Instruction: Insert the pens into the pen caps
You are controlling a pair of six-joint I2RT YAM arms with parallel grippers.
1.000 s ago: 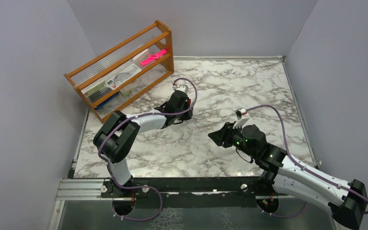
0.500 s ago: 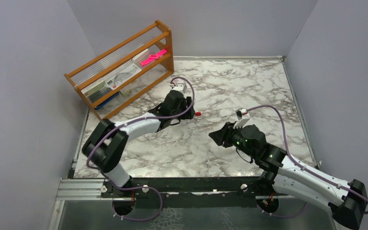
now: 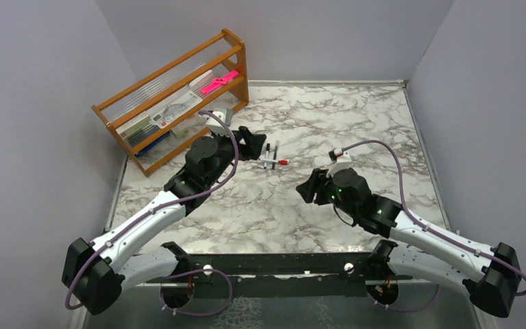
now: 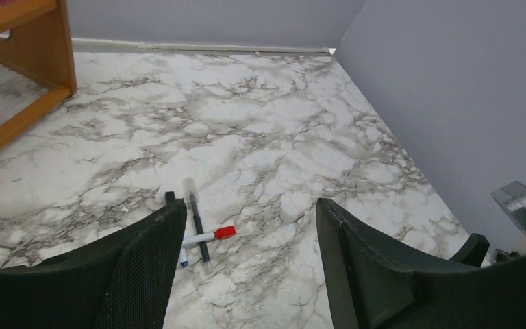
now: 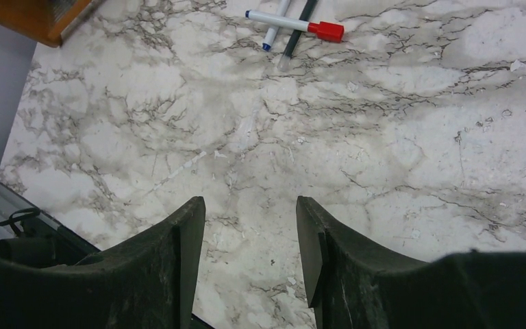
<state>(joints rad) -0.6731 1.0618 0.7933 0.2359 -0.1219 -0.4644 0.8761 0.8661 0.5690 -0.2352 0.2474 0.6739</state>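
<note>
Three pens lie crossed in a small heap (image 3: 270, 159) on the marble table. A white pen (image 4: 198, 239) wears a red cap (image 4: 224, 232). A black pen (image 4: 197, 229) ends in a clear cap (image 4: 189, 186). A third pen shows a blue tip (image 5: 266, 47), and its black cap (image 4: 170, 197) peeks past my left finger. My left gripper (image 4: 250, 205) hovers open just left of the heap, holding nothing. My right gripper (image 5: 248, 202) is open and empty over bare marble, well short of the red cap (image 5: 329, 31).
A wooden shelf (image 3: 178, 96) holding stationery and a flat pink object (image 3: 219, 81) stands at the back left, close behind my left arm. Grey walls enclose the table on three sides.
My left gripper has opened, lifted and drawn back to the left, uncovering the pens on the table. My right gripper has opened wider and shifted slightly toward them.
</note>
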